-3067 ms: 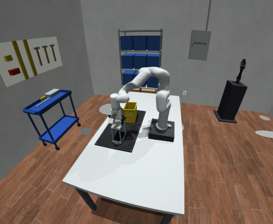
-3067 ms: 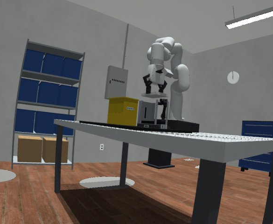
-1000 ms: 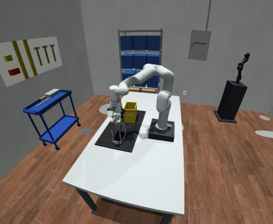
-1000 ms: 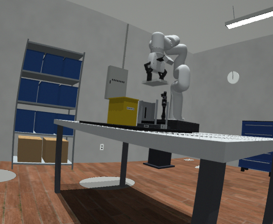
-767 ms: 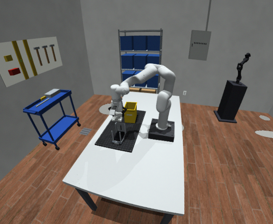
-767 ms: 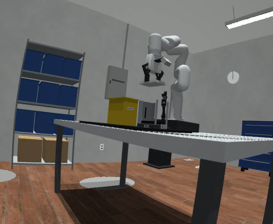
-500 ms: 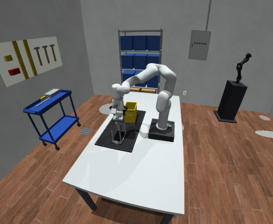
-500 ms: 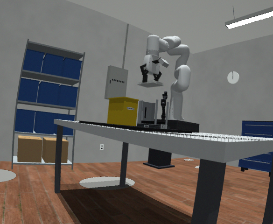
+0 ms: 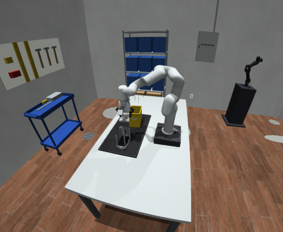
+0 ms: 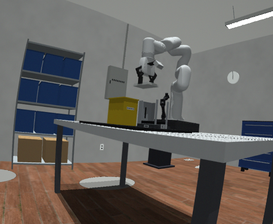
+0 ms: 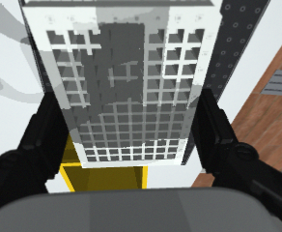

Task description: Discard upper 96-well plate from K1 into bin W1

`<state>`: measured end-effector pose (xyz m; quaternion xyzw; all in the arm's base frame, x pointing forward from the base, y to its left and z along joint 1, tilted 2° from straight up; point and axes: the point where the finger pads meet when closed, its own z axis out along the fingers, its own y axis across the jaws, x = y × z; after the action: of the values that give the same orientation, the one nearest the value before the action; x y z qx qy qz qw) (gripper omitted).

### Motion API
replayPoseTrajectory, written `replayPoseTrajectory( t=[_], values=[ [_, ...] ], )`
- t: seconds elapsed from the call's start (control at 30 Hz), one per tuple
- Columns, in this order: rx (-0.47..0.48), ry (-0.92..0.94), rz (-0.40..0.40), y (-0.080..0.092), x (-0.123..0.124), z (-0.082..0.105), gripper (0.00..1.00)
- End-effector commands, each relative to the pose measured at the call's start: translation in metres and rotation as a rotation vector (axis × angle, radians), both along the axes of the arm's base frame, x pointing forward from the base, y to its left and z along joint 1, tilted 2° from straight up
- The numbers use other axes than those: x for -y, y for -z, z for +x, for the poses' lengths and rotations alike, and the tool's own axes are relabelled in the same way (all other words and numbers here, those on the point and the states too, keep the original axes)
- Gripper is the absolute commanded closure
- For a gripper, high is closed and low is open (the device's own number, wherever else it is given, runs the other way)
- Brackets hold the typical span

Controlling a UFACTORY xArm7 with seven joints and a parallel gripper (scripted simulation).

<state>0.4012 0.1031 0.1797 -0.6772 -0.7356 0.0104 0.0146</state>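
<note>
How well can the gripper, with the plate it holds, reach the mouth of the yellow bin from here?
Probably yes. The gripper holds the plate well above the bin, slightly to one side, and nothing stands between them.
</note>
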Motion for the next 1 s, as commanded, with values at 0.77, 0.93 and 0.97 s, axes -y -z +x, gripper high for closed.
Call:
replayPoseTrajectory(
  t=[0.77,0.93,0.97],
  values=[
    [0.004,0.001,0.000,0.003,0.082,-0.006,1.00],
    [0.004,0.001,0.000,0.004,0.099,-0.008,1.00],
    [0.004,0.001,0.000,0.004,0.099,-0.008,1.00]
  ],
)
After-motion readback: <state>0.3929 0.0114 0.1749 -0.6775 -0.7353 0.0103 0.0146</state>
